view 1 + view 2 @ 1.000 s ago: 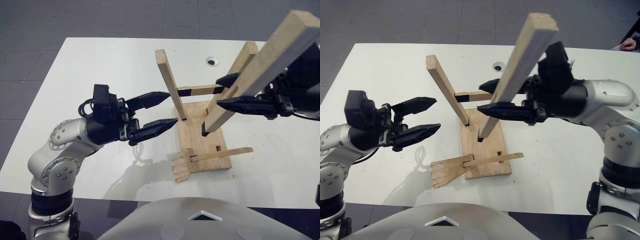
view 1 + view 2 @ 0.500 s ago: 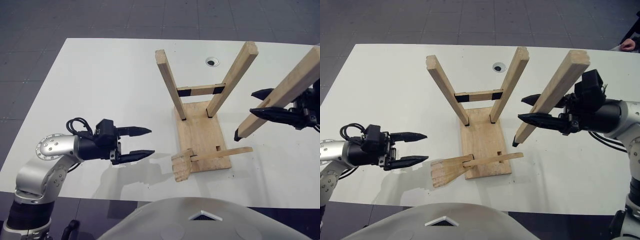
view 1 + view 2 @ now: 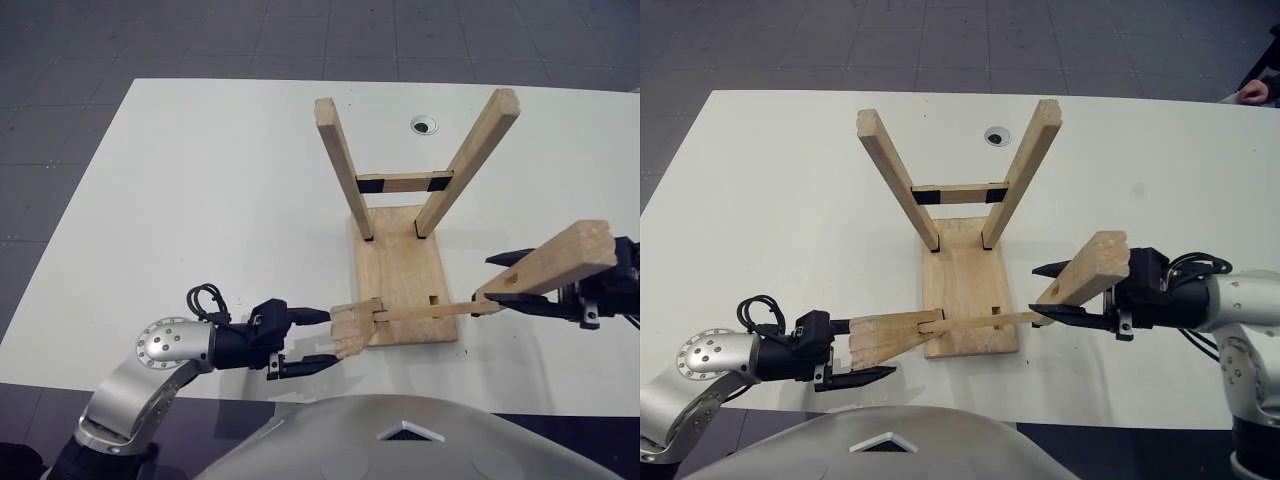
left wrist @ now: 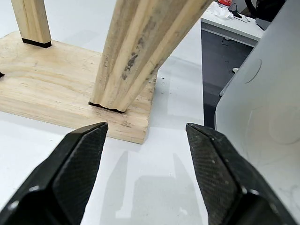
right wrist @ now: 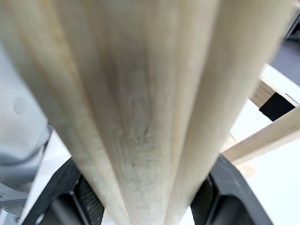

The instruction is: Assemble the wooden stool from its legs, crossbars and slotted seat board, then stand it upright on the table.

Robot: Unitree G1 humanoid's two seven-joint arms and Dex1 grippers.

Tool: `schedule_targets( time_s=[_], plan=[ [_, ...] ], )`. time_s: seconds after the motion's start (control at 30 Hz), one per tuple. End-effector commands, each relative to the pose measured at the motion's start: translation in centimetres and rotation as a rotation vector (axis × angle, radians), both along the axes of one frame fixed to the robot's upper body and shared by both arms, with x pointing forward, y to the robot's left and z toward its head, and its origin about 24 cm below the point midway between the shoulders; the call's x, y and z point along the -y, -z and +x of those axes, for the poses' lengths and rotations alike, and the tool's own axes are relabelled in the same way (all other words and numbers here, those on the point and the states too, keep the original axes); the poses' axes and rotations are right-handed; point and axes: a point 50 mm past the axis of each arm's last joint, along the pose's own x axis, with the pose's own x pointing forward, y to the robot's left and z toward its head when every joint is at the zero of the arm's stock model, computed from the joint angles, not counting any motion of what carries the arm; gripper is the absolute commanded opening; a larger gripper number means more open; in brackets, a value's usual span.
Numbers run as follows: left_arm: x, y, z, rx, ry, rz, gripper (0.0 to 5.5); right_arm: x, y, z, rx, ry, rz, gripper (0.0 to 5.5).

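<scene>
The slotted seat board [image 3: 400, 275] lies flat on the white table. Two legs [image 3: 340, 165] [image 3: 470, 155] stand in its far end, joined by a crossbar [image 3: 400, 182] with black ends. A third leg [image 3: 355, 328] stands in the board's near left corner, with a thin crossbar [image 3: 430, 310] running from it to the right. My left gripper [image 3: 322, 338] is open, its fingers [image 4: 75, 164] just short of that leg's end [image 4: 140, 51]. My right gripper [image 3: 1045, 292] is shut on a fourth leg [image 3: 1090, 272], held tilted at the thin crossbar's right end.
A round cable hole [image 3: 424, 124] sits in the table behind the stool parts. The near table edge [image 3: 120, 370] runs just under my left arm. Bare white tabletop [image 3: 200, 200] stretches to the left of the board.
My left gripper has dropped toward the near edge and come up to the standing third leg's end. My right gripper has lowered its leg from beside the board to the thin crossbar's right end.
</scene>
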Motion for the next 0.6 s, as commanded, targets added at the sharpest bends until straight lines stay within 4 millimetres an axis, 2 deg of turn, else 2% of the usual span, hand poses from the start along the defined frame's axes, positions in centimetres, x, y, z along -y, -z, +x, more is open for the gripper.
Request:
schedule_targets(
  time_s=[0.03, 0.23, 0.33, 0.5, 0.6],
  plan=[
    [0.7, 0.2, -0.3, -0.007, -0.008, -0.002, 3.08, -0.8, 0.7, -0.1, 0.041, -0.061, 0.02, 2.03],
    [1.0, 0.2, -0.4, -0.008, -0.01, -0.005, 3.08, -1.9, 1.6, -0.7, 0.028, -0.088, 0.042, 2.03],
    [1.1, 0.2, -0.3, -0.003, -0.014, 0.0, 3.08, -2.4, 1.4, -0.9, 0.044, -0.09, 0.055, 2.03],
    [1.1, 0.1, -0.4, 0.001, -0.022, 0.0, 3.08, -0.4, 0.5, -0.5, 0.078, 0.007, 0.035, 2.03],
    [1.0, 0.0, -0.4, 0.0, -0.028, -0.003, 3.08, 0.7, -0.3, -1.0, 0.108, 0.056, 0.026, 2.03]
  ],
)
